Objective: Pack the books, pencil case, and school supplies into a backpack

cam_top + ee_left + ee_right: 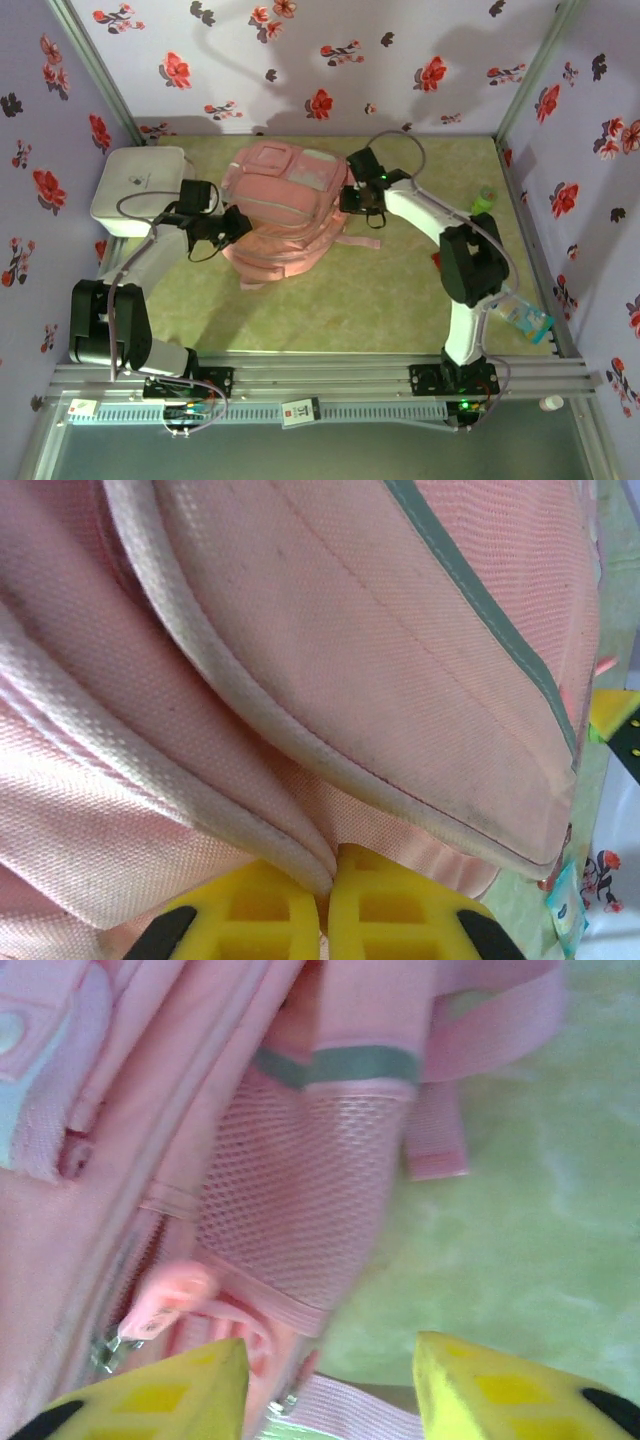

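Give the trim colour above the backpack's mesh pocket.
Grey-green trim on the backpack; right wrist view shows it best.

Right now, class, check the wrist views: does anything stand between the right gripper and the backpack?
Nothing visible does. The right gripper stands open right at the backpack, beside its mesh side pocket and a zipper pull. The left gripper is shut on the backpack's fabric.

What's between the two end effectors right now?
The backpack, with the left end effector at one side and the right end effector at the other; top view.
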### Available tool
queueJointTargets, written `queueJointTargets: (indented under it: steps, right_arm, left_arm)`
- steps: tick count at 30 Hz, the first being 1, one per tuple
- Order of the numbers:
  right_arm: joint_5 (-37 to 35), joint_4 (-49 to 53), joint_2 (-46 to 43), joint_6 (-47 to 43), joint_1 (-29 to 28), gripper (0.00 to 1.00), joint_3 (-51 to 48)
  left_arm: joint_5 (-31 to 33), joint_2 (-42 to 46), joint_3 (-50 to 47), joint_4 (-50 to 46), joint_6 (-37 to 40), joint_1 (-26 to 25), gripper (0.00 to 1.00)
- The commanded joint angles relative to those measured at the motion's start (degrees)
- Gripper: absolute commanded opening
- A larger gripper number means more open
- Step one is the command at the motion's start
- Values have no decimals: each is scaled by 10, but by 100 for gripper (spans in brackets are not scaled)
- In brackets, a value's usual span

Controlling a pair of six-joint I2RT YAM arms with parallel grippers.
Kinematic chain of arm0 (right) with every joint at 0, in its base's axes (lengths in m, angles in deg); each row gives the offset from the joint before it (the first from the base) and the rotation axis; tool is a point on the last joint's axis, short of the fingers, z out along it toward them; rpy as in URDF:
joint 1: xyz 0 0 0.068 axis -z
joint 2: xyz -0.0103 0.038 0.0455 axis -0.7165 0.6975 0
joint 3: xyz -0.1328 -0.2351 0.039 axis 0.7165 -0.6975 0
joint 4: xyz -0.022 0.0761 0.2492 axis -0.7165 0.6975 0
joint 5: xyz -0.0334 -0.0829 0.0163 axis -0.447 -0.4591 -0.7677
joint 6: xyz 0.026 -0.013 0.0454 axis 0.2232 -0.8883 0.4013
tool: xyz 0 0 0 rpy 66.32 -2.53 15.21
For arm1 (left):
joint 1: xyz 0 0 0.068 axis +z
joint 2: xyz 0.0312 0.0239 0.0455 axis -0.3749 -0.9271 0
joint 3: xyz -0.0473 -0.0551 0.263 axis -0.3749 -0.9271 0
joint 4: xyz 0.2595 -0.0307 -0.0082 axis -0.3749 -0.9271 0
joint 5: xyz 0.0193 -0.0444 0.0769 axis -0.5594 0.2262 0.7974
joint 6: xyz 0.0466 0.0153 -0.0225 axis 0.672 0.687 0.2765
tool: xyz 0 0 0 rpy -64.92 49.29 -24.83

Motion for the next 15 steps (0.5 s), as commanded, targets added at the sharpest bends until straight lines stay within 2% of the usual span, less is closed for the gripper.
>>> queueJointTargets:
  steps: [1,6,11,15]
  right_arm:
    - [58,-85,-87,1,-4,57,-57]
    - [151,-171,-106,26,-4,67,-95]
    - [205,-220,-55,56,-15,71,-69]
    - [223,-232,-7,56,-28,73,-33]
  left_arm:
    - [-13,0,9,13,-9,-4,0]
    - [-7,-8,19,19,-17,-4,0]
    - [-4,-4,17,19,-21,-5,0]
    - [-3,-2,14,16,-23,-5,0]
